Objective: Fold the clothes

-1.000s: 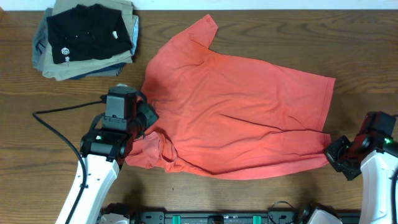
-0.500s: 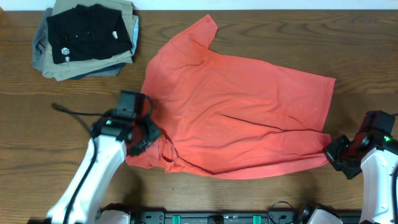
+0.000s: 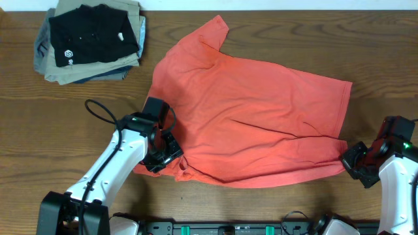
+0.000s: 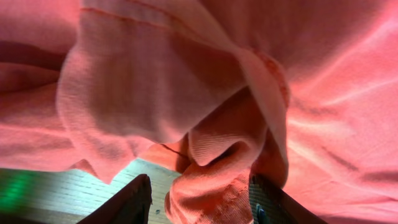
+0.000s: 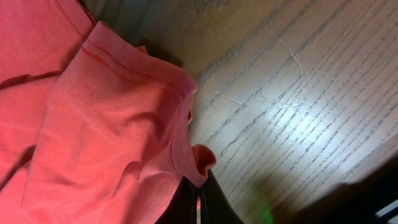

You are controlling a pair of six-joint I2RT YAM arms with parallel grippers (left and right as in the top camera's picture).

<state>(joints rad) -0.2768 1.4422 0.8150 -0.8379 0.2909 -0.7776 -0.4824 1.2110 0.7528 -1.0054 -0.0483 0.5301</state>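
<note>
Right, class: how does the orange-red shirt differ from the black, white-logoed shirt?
The orange-red shirt lies spread open and wrinkled; the black, white-logoed shirt is folded compact. The orange-red shirt rests on the wooden table; the black shirt tops a stack of folded clothes. The orange-red shirt covers far more area than the black one. Both lie flat.

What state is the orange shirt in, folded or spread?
Spread: shirt lies flat on the table; only the corner by the left gripper is bunched.
</note>
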